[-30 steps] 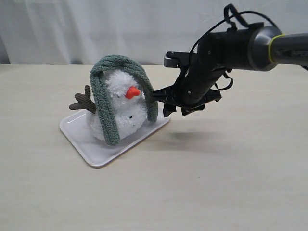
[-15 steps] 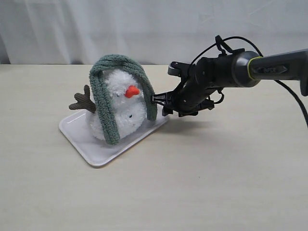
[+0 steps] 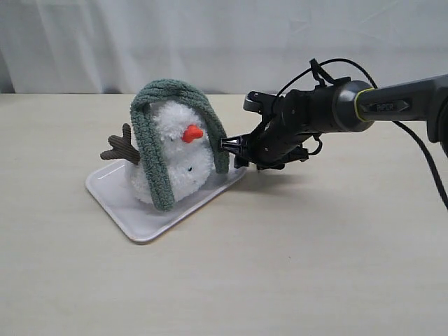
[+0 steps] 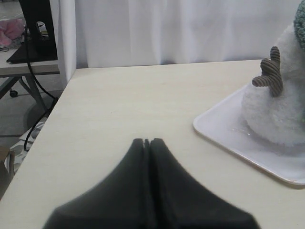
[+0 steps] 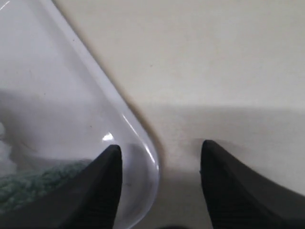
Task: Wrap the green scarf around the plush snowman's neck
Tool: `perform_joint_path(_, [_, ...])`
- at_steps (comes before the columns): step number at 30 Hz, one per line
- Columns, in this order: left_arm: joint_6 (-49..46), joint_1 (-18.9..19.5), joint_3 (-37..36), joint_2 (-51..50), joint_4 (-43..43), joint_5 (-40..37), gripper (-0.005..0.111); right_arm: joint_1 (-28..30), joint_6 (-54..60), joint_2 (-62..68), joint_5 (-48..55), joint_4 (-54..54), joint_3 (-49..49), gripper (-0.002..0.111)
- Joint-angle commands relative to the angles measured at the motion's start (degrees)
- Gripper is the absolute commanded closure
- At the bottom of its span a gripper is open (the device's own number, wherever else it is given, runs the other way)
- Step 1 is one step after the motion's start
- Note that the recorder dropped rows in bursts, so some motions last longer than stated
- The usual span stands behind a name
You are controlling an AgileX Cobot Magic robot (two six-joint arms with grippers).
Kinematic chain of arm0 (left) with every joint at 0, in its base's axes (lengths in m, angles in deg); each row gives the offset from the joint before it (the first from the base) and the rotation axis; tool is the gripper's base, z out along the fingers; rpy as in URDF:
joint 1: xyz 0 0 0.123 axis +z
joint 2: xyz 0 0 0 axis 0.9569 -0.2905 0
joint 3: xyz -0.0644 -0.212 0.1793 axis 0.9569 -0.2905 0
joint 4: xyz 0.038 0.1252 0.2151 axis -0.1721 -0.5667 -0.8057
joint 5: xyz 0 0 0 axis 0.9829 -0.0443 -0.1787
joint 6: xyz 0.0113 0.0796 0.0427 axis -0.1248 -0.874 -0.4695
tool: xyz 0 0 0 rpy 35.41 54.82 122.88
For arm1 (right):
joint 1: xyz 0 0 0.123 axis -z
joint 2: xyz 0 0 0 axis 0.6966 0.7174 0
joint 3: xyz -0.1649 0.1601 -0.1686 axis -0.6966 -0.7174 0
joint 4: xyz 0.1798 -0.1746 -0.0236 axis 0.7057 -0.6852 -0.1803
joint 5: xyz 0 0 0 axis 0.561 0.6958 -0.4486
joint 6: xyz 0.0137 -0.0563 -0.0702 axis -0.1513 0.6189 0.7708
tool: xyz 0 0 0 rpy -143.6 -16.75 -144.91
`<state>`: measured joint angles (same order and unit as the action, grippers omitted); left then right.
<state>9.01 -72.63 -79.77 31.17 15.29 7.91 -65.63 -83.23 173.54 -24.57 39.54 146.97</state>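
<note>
The plush snowman (image 3: 178,157) sits on a white tray (image 3: 150,217), orange nose toward the camera, one brown twig arm (image 3: 122,147) sticking out left. The green scarf (image 3: 150,150) is draped over the top of its head like an arch, both ends hanging to the tray; the neck is not wrapped. My right gripper (image 3: 227,150) is open, low beside the scarf's right end at the tray's right corner (image 5: 143,162); a bit of the scarf (image 5: 33,183) shows by one finger. My left gripper (image 4: 147,141) is shut and empty, off to the snowman's (image 4: 279,109) twig-arm side.
The tray (image 4: 238,143) lies on a pale wooden table (image 3: 315,245). A white curtain hangs behind the table. Past the table's edge in the left wrist view stands a dark stand with cables (image 4: 35,38).
My right arm has lowered and its gripper is still open beside the scarf's right end at the tray corner. Snowman and scarf have not moved.
</note>
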Motion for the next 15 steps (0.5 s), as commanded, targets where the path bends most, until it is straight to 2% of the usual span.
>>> perform_joint_path(1, [0.1,-0.3,-0.1,0.0,0.0,0.9,0.107,0.2,0.3,1.2,0.1,0.2,0.2,0.06])
perform_joint_path(3, [0.1,-0.3,-0.1,0.0,0.0,0.9,0.107,0.2,0.3,1.4,0.1,0.2,0.2,0.063])
perform_joint_path(12, [0.1,-0.3,-0.1,0.0,0.0,0.9,0.107,0.2,1.5,1.4,1.4,0.2,0.2,0.104])
perform_joint_path(15, [0.1,-0.3,-0.1,0.0,0.0,0.9,0.107,0.2,1.5,0.9,3.1,0.2,0.2,0.104])
